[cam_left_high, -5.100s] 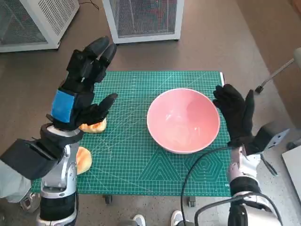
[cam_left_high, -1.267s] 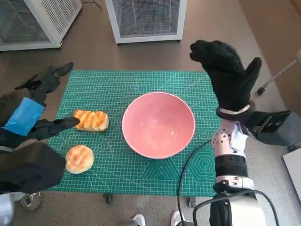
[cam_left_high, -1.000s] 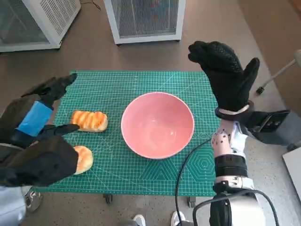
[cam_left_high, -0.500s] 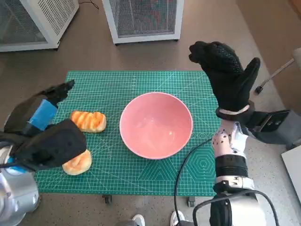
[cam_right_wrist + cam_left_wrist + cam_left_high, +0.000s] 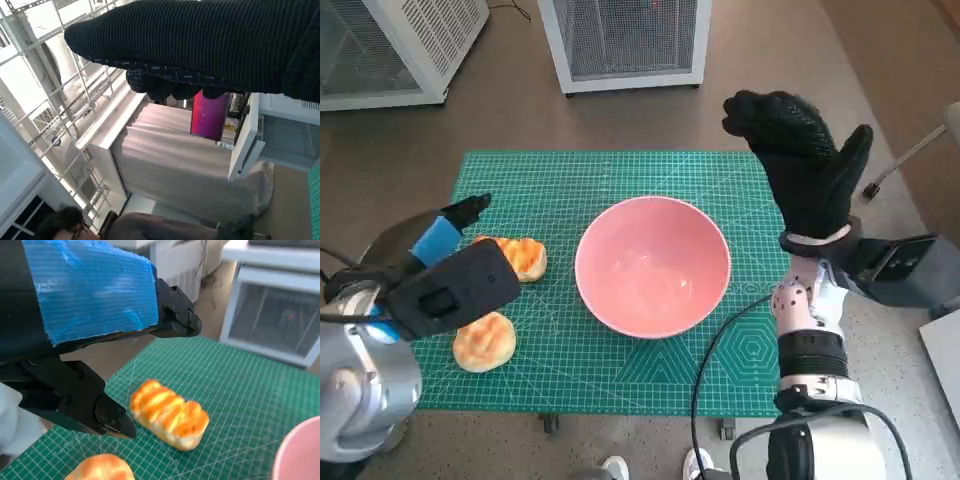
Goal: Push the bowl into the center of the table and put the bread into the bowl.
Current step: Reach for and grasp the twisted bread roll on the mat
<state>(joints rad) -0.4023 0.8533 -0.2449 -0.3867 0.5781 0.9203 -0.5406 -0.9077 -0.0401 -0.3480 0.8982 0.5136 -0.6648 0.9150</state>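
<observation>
A pink bowl (image 5: 653, 265) stands near the middle of the green cutting mat (image 5: 610, 180), empty. A long striped bread roll (image 5: 523, 256) (image 5: 169, 414) lies on the mat left of the bowl. A round bun (image 5: 484, 341) (image 5: 100, 469) lies nearer the front edge. My left hand (image 5: 442, 243) (image 5: 85, 330) hovers just left of the long roll with fingers (image 5: 172, 317) spread, holding nothing. My right hand (image 5: 802, 170) is raised well above the mat's right edge, fingers extended, empty. The right wrist view shows mostly the glove (image 5: 210, 40) and the room.
White mesh-sided cabinets (image 5: 625, 40) stand on the floor beyond the table. A black cable (image 5: 715, 350) loops over the mat's right front. A person's dark hair (image 5: 62, 222) shows in the right wrist view. Shoes (image 5: 615, 467) show below the table's front edge.
My left hand has come down and out to the left of the long roll. The right hand rose from the bowl's side and has held still lately. The bowl sits further left than at first.
</observation>
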